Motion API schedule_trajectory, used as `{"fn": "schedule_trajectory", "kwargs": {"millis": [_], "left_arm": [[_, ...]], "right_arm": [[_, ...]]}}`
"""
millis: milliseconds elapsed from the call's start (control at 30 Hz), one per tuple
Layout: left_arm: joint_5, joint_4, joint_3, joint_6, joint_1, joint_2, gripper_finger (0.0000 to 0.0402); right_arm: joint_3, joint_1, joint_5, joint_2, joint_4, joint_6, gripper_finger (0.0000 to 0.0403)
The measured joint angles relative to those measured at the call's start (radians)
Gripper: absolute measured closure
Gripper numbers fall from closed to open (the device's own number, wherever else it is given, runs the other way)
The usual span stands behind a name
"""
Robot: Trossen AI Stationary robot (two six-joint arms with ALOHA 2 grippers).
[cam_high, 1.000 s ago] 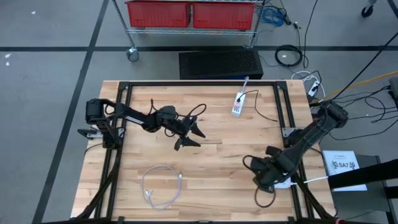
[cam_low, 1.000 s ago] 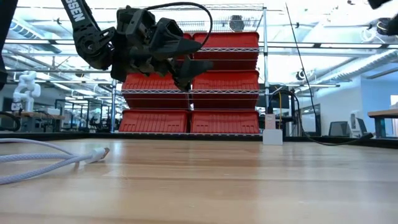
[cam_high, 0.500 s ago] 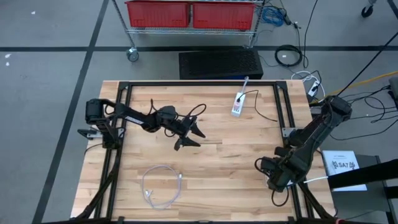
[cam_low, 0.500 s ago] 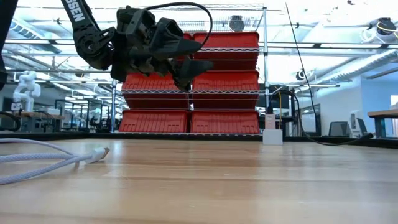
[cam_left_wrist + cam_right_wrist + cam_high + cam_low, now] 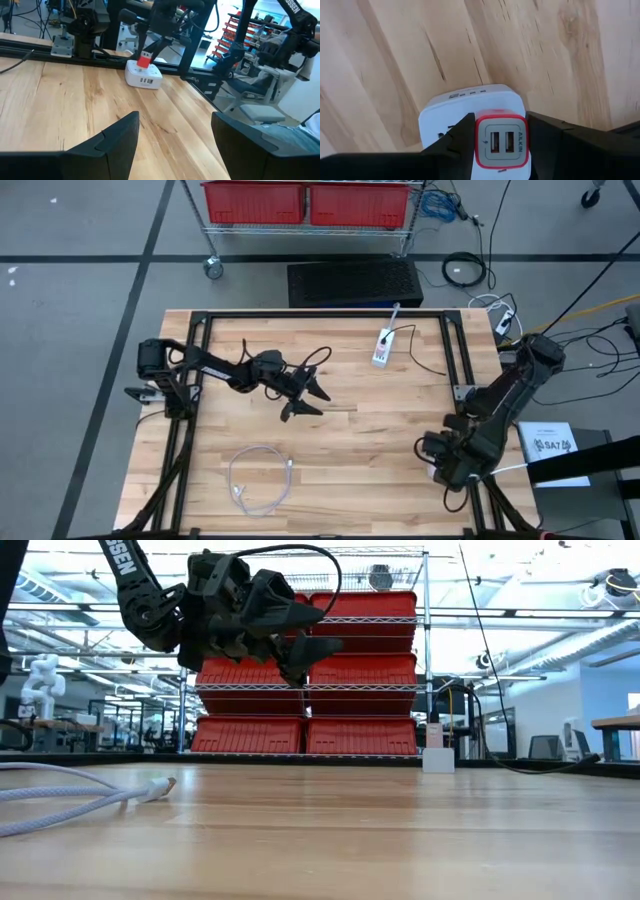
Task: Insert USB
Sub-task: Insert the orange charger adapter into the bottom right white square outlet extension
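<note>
- The wooden bench point(image 5: 340, 440) carries everything, with a black frame running along its edges; red bins point(image 5: 305, 202) sit on a wire rack beyond its far edge.
- The left arm reaches from the bench's left edge toward the middle; its left hand point(image 5: 308, 400) hangs above the wood with both fingers spread wide apart and nothing between them.
- The right arm folds down at the bench's right edge, near the front corner; the right hand point(image 5: 501, 145) is clamped on a white USB charger point(image 5: 472, 117) with a red-rimmed face showing two ports.
- A white cable point(image 5: 258, 480) lies coiled near the front-left corner; its plug point(image 5: 158, 786) rests flat on the wood.
- A white power strip point(image 5: 383, 346) lies near the far edge, right of centre; a red plug point(image 5: 144, 59) stands in it.
</note>
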Motion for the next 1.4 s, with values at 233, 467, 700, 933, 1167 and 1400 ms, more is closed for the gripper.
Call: {"fn": "schedule_trajectory", "kwargs": {"millis": [233, 467, 700, 933, 1167, 1400], "left_arm": [[0.0, 0.0, 0.0, 0.0, 0.0, 0.0, 0.0149], [0.0, 0.0, 0.0, 0.0, 0.0, 0.0, 0.0149], [0.0, -0.001, 0.0, 0.0, 0.0, 0.0, 0.0149], [0.0, -0.006, 0.0, 0.007, 0.0, 0.0, 0.0149], [0.0, -0.034, 0.0, 0.027, 0.0, 0.0, 0.0149], [-0.001, -0.036, 0.0, 0.027, 0.0, 0.0, 0.0149]], "right_arm": [[-0.002, 0.071, 0.03, 0.002, -0.021, 0.076, 0.0283], [-0.062, 0.108, 0.036, 0.006, 0.013, 0.1, 0.0283], [-0.118, 0.105, 0.059, -0.003, 0.07, 0.106, 0.0283], [-0.124, 0.059, 0.064, -0.002, 0.119, 0.06, 0.0283], [-0.127, -0.083, 0.105, 0.004, 0.257, -0.115, 0.0283], [-0.132, -0.24, 0.148, 0.008, 0.342, -0.256, 0.0268]]}}
